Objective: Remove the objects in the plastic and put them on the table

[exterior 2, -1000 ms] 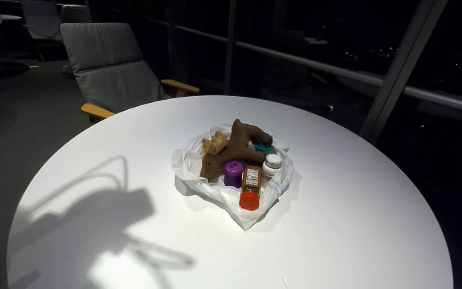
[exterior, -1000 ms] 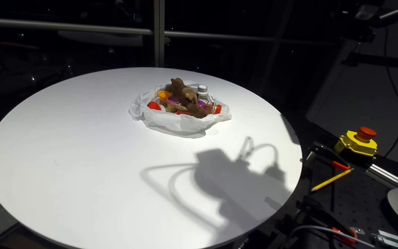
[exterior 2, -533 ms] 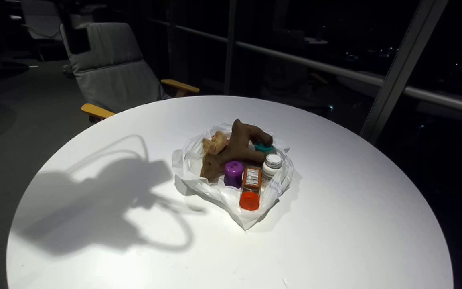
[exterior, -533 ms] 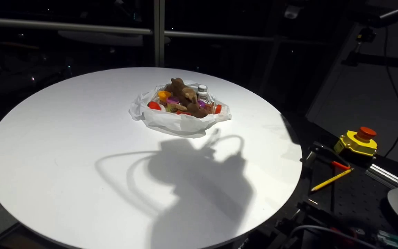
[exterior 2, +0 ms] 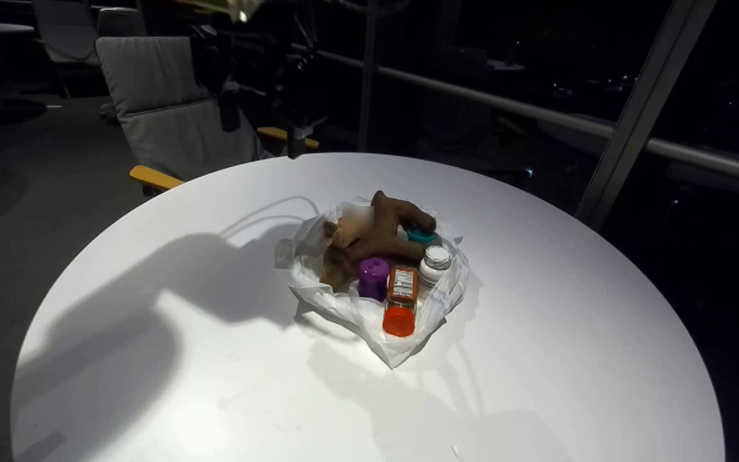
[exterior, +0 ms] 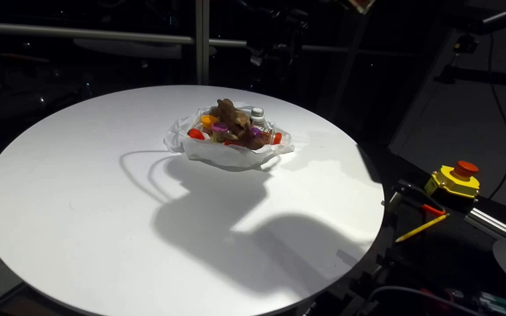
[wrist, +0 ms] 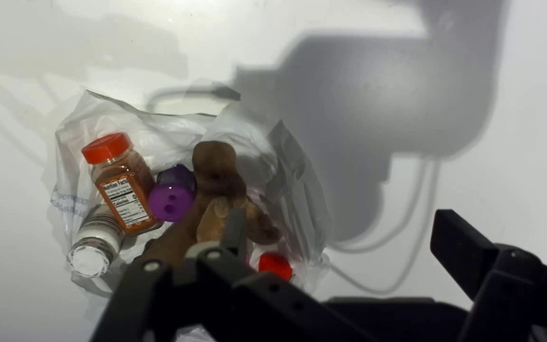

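Black fingers (wrist: 461, 251) of the robot gripper (wrist: 340, 230) stand wide apart in the wrist view, one overlapping the brown floppy plush animal (wrist: 214, 161), the other against the large round white table (wrist: 539, 142). In both exterior views the gripper is so dark against its background that its height is hard to judge.

The plush animal lies across a thin, whitish, wrinkled plastic bag (wrist: 302, 185) spread around it. Just beside it sits a purple plastic container (wrist: 173, 194) with holes in its rounded top; next to that, a clear bottle (wrist: 128, 197) with orange-brown contents and a red lid (wrist: 107, 147) lies on its side, close to a white-topped bottle (wrist: 97, 244). Toward the animal's other side, in an exterior view, are an orange cup (exterior: 209, 120), a purple-lidded tub (exterior: 218, 131) and a rounded red piece (exterior: 196, 134). A teal lid (exterior 2: 422, 235) shows beside one of the animal's limbs. The filled bag rests on the table.

Beyond the rim stands a grey padded chair (exterior 2: 158, 122) with wooden armrests (exterior 2: 156, 178). Near the table, on a black surface (exterior: 446, 250), are a yellow box (exterior: 454, 184) with a red button (exterior: 466, 169) and a yellow pencil (exterior: 422, 228).
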`<state>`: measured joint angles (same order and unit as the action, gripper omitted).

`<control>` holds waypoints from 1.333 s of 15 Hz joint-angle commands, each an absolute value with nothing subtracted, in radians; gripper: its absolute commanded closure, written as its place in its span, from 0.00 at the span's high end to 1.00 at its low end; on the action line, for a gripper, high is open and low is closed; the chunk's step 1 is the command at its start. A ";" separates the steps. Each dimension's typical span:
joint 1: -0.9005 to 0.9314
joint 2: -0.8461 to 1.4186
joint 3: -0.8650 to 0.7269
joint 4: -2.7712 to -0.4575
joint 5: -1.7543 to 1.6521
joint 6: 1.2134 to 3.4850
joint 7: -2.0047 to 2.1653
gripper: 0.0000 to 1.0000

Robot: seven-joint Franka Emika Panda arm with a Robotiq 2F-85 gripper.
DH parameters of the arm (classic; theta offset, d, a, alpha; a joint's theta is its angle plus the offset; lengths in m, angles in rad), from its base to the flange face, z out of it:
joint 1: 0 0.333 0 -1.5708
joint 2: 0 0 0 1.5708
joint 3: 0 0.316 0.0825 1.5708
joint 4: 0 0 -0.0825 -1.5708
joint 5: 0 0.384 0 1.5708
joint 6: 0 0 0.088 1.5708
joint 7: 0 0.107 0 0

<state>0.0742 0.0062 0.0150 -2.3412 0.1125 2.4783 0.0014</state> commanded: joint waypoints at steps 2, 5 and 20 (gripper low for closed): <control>0.056 0.326 -0.004 -2.058 0.024 2.519 0.180 1.00; 0.071 0.496 -0.051 -1.885 -0.018 2.481 0.269 1.00; 0.073 0.705 -0.104 -1.542 0.009 2.249 0.405 0.19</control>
